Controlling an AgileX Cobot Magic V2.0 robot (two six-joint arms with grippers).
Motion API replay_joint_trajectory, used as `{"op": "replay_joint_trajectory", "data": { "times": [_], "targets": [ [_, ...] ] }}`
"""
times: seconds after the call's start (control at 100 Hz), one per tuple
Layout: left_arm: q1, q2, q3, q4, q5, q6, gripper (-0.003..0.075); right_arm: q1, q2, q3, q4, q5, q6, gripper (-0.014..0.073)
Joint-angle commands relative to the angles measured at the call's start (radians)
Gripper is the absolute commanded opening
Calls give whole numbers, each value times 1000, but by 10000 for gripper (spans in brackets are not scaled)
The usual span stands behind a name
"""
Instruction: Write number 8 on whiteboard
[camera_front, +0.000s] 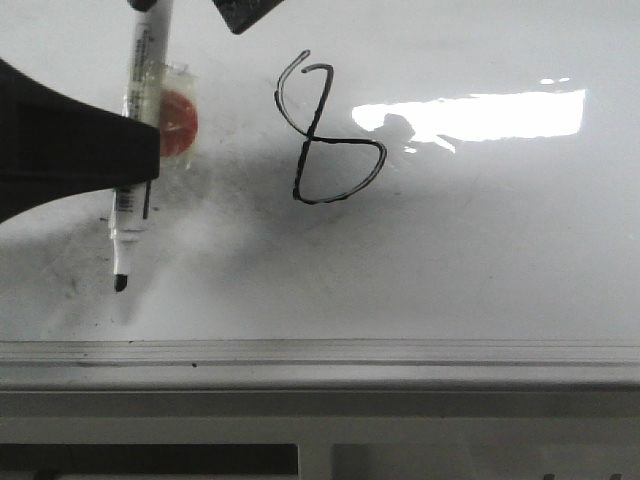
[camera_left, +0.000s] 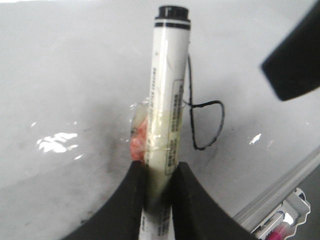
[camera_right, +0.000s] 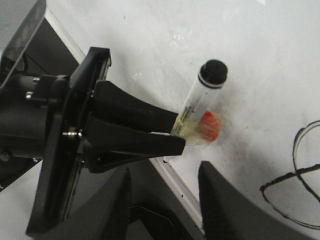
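Front view, left black claw (camera_front: 150, 150) clamped on white-barrelled black-tipped marker (camera_front: 133, 190), tip down, thin black hand-drawn number 8 (camera_front: 328, 130) mid-board on glossy white whiteboard (camera_front: 480, 260), just beside marker, right claw (camera_right: 165, 200) spread wide, empty

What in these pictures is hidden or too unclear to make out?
- Marker label print: too small and blurred in every view.
- Number 8: its left part sits behind the marker in the left wrist view; the right wrist view's edge crops it.
- Right gripper: cut off by the front view's top edge.
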Motion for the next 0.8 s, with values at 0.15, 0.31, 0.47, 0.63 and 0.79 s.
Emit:
{"op": "replay_joint_trajectory", "data": {
  "times": [0.15, 0.31, 0.47, 0.63, 0.79],
  "targets": [
    [0, -7, -29, -66, -41, -50, -20, -1, -39, -28, 0, -64, 0, 261],
    [0, 8, -29, -88, -42, -65, -20, -1, -39, -28, 0, -52, 0, 261],
    [0, 11, -29, -88, -21, -111, -20, -1, -39, -28, 0, -44, 0, 261],
    [0, 11, -29, -112, -21, -113, -20, -1, -39, -28, 0, -42, 0, 261],
    [0, 11, -29, -126, -15, -113, -20, -1, -39, -28, 0, -34, 0, 261]
  ]
}}
